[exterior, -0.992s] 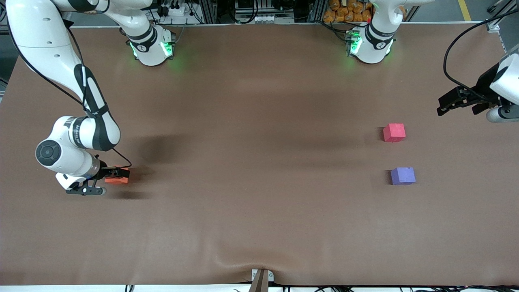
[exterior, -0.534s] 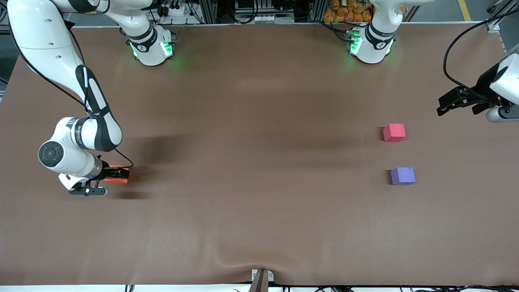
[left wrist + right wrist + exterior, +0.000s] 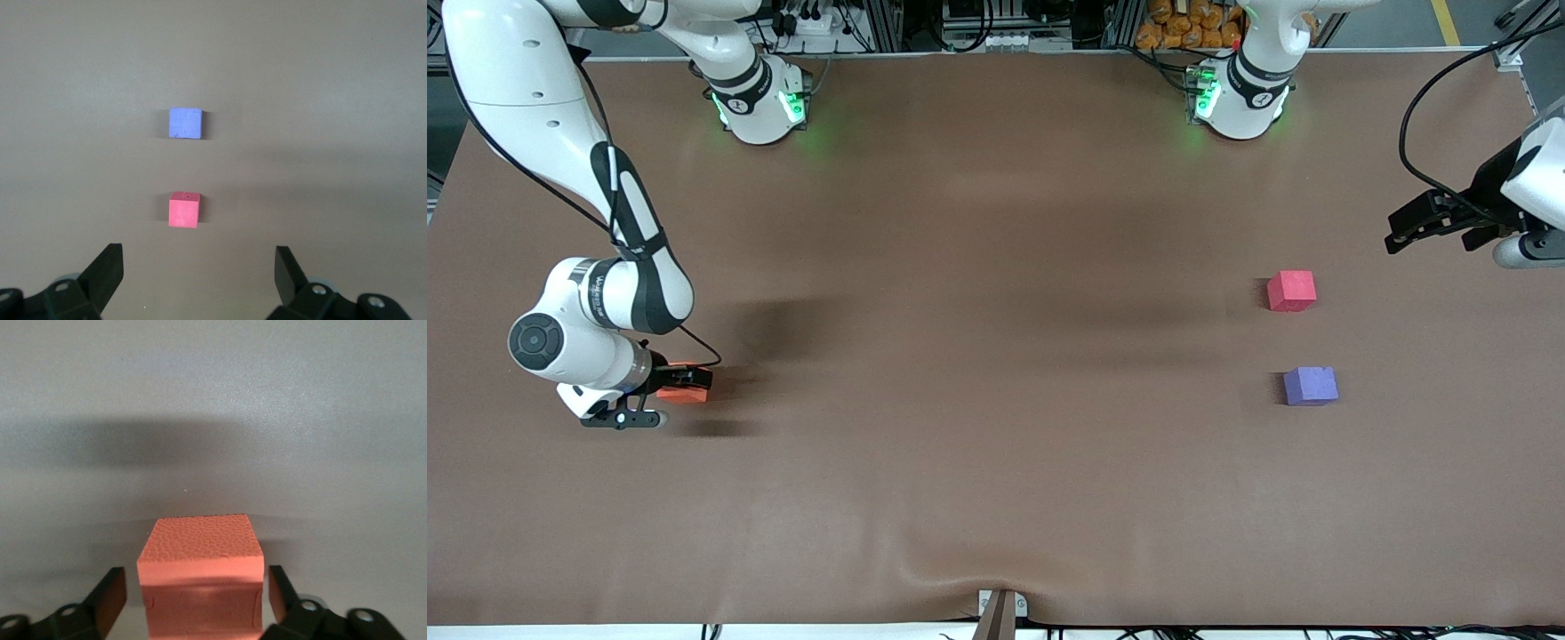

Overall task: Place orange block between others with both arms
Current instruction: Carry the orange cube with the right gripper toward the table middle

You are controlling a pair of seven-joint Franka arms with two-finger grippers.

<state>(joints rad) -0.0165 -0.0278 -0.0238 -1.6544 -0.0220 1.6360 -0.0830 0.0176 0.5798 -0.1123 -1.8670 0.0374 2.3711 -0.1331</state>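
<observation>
The orange block (image 3: 669, 394) (image 3: 200, 560) sits on the brown table at the right arm's end. My right gripper (image 3: 690, 382) (image 3: 197, 587) is low around it, open, one finger on each side with a narrow gap to the block. The others lie toward the left arm's end: a pinkish-red cube (image 3: 1291, 290) (image 3: 183, 210) and, nearer the front camera, a purple cube (image 3: 1310, 386) (image 3: 185, 123), with a gap between them. My left gripper (image 3: 1394, 234) (image 3: 199, 261) waits open and empty in the air at that end, pointing toward the two cubes.
The brown table cover (image 3: 996, 267) has a raised wrinkle at its near edge (image 3: 960, 573) by a small bracket (image 3: 1000, 609). A black cable (image 3: 1423, 107) loops over the table corner to the left arm.
The right arm has shifted very slightly around the orange block. The block, the two other cubes and the left arm have not moved.
</observation>
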